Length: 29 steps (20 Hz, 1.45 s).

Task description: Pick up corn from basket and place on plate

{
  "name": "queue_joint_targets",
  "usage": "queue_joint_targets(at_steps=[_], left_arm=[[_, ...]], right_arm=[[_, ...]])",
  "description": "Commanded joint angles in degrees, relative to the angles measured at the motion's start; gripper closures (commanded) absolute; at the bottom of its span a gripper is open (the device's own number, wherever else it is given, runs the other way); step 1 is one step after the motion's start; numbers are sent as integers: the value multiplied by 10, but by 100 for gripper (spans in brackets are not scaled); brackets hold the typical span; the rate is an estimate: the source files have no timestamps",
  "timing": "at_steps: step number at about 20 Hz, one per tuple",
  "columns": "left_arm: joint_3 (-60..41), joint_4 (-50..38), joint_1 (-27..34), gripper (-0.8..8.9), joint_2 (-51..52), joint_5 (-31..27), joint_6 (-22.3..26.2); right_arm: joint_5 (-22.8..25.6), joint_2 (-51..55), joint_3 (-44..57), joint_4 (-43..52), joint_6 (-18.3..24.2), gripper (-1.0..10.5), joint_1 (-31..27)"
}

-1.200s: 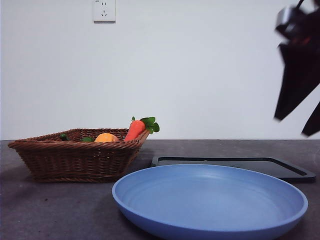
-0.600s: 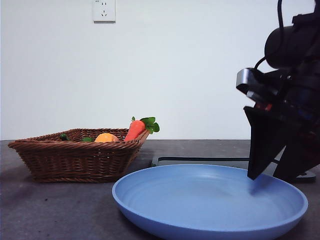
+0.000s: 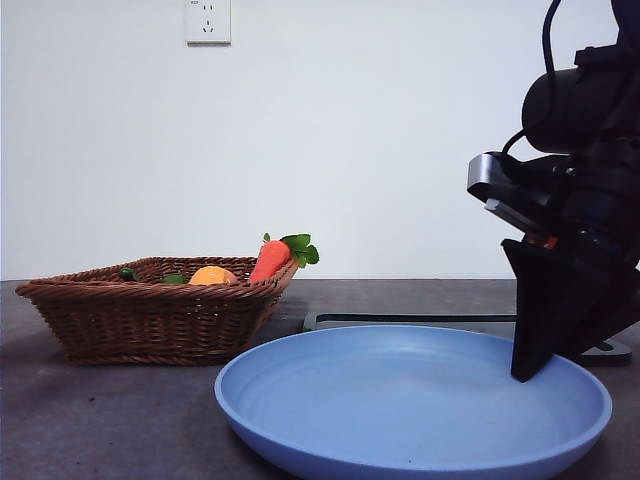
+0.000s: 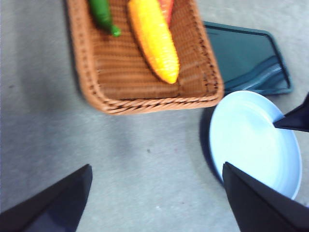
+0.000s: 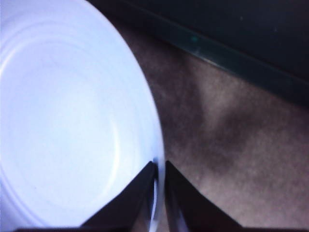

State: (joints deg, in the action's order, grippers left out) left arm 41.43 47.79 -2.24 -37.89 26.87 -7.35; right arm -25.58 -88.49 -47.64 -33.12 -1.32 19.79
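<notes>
My right claw is pinched on the plate's rim, left claw wide above; the corn looks light, ridged, best gripped mid-cob.

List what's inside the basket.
In the basket lie the corn, a green vegetable and, just behind the corn, part of a red-orange item, likely the carrot. The far end is cut off in the left wrist view, so anything there is unseen.

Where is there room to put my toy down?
The grey table in front of the basket is bare. The plate is mostly bare, though the right tool pinches its rim. The basket is crowded: corn and vegetables.
</notes>
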Motion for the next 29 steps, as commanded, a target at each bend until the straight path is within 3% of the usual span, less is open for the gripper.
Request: queue_joint_targets(at_steps=[1, 4, 7, 15, 22, 29], left_arm=[[29, -22, -16, 374, -18, 1, -22], [57, -67, -50, 374, -66, -6, -46], [94, -104, -99, 374, -139, -47, -67], [257, -140, -209, 374, -419, -226, -71], [377, -127, -233, 374, -632, -275, -73], [381, -153, -241, 385, -715, -293, -76]], right_arm=[[0, 23, -9, -9, 0, 945, 2], [1, 82, -14, -36, -2, 945, 2], [1, 154, -24, -78, -2, 945, -4], [35, 314, -70, -152, -23, 945, -13], [82, 405, -124, -200, -32, 945, -13], [94, 441, -125, -212, -40, 945, -13]])
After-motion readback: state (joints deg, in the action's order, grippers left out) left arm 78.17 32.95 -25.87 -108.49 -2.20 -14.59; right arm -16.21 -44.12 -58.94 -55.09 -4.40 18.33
